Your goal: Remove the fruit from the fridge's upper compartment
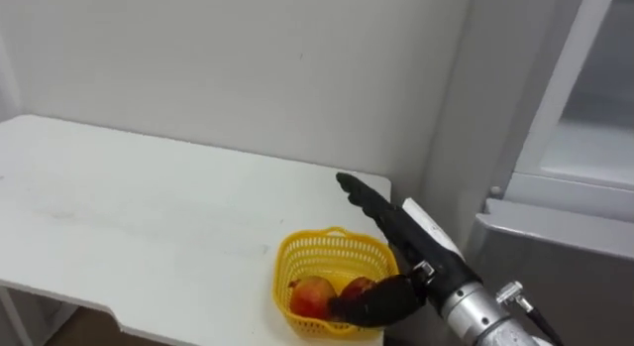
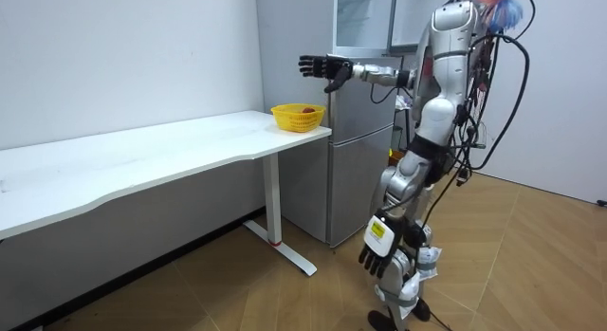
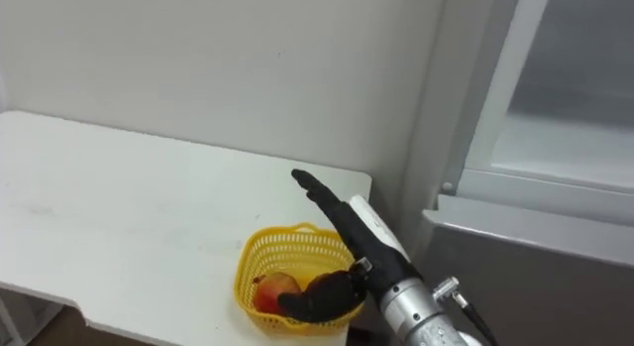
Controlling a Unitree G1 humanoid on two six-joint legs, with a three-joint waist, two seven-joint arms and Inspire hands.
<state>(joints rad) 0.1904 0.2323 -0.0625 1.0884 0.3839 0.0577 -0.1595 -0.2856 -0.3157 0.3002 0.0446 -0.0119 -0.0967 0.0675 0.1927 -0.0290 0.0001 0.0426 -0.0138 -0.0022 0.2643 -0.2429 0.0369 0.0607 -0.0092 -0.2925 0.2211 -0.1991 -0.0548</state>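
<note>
Fridge (image 2: 365, 132) beside yellow basket (image 1: 335, 251), right hand (image 1: 404, 232) fingers straight above it; room view: left hand (image 2: 377, 258) low, fingers slack.

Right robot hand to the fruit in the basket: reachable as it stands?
Likely yes: the right robot hand hovers open above the basket, the fruit lies uncovered, nothing between them.

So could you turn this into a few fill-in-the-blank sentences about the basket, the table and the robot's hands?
1. The basket on the table is ___ in colour.
2. Inside the basket lies ___.
3. The hand held open above the basket is the robot's ___ one; the left hand hangs at its side.
4. Beside the table's basket end stands a ___.
Missing words: yellow; fruit; right; fridge.
</note>
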